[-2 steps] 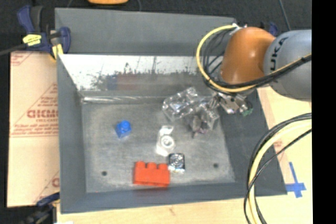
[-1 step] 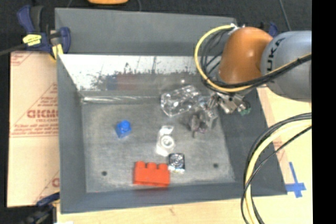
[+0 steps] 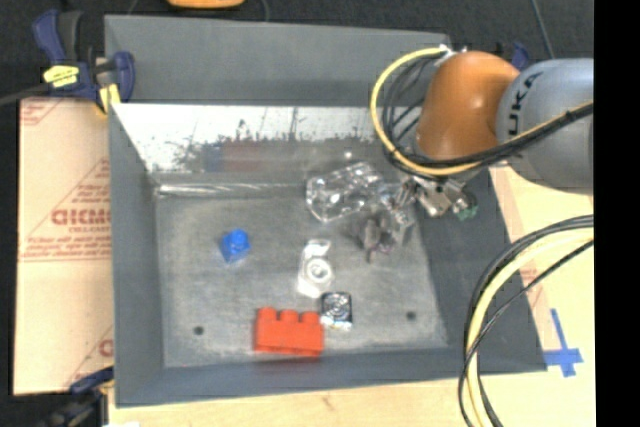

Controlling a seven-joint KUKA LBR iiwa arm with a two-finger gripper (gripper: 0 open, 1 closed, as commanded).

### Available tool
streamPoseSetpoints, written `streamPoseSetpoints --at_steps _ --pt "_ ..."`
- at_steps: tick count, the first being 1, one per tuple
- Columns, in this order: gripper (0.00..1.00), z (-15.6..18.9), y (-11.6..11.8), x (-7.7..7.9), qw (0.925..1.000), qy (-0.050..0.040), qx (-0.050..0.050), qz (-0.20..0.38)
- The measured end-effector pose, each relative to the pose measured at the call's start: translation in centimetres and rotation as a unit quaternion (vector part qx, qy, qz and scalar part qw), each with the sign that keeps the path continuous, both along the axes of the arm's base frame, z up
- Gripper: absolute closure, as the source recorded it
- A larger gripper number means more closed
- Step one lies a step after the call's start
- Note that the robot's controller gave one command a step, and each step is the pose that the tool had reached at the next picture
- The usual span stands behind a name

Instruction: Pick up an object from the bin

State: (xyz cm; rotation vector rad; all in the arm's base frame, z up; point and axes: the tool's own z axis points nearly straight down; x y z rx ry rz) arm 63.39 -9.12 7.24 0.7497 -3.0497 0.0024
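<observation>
My gripper (image 3: 385, 227) hangs low over the bin floor right of centre, under the orange wrist cover. Just to its upper left, touching or nearly touching it, lies a crumpled clear plastic piece (image 3: 340, 193). A small white cap-like thing (image 3: 317, 267) rests on the floor to the lower left of the gripper, apart from it. Nothing can be seen held in the gripper.
A red toy brick (image 3: 290, 331) lies near the front wall, with a small black-and-silver thing (image 3: 338, 309) at its right end. A little blue piece (image 3: 233, 245) sits alone at the left. The arm and its cables cover the bin's right rear corner.
</observation>
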Motion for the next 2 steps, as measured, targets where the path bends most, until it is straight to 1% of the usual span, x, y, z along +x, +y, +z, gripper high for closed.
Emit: streamPoseSetpoints --at_steps 1,2 --pt "1.0 11.8 0.7 -2.1 1.0 -0.0071 0.0 -0.001" --pt "1.0 19.8 0.3 -0.3 0.9997 -0.0082 -0.001 -0.023"
